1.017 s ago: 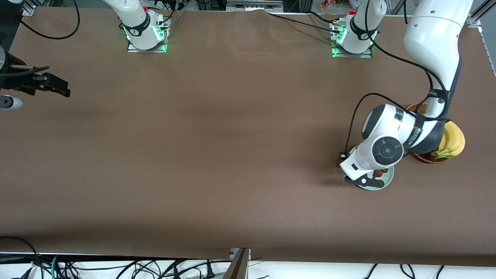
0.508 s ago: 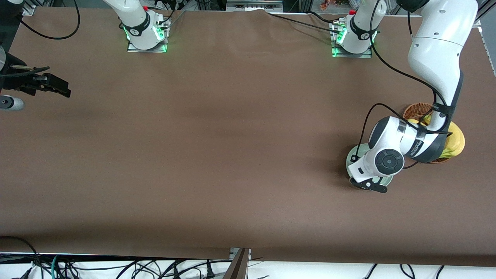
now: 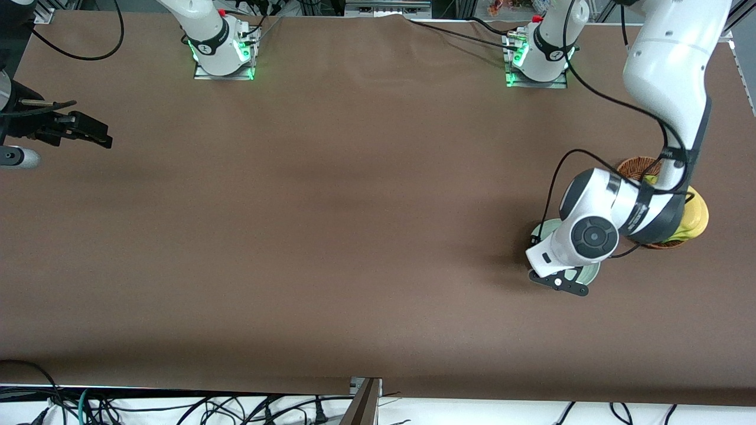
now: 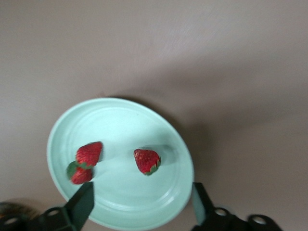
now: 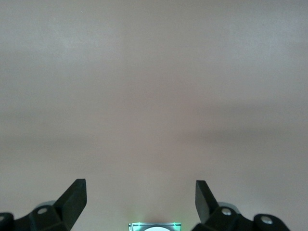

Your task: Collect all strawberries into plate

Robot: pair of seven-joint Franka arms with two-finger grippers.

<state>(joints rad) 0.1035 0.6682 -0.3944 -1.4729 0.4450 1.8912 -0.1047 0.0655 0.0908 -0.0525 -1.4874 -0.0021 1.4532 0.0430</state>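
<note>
The pale mint-green plate [image 4: 120, 125] holds three strawberries: one lies alone near the middle [image 4: 147, 160], and two touch each other nearer the rim [image 4: 90, 153] [image 4: 81, 175]. My left gripper [image 4: 142, 197] hangs open and empty above the plate, its fingers apart over the rim. In the front view the left gripper [image 3: 560, 282] covers most of the plate [image 3: 546, 227], and the strawberries are hidden there. My right gripper [image 3: 88, 133] waits open and empty at the right arm's end of the table; it also shows in the right wrist view [image 5: 139, 190].
A brown wicker basket [image 3: 635, 167] with yellow bananas [image 3: 698, 213] stands beside the plate, toward the left arm's end and partly under the left arm. The arms' bases [image 3: 223, 56] [image 3: 536, 65] stand at the table's back edge. Brown table cover lies all around.
The left arm's hand has shifted a little over the plate and now hides the strawberry that showed one second ago. The right gripper has barely moved.
</note>
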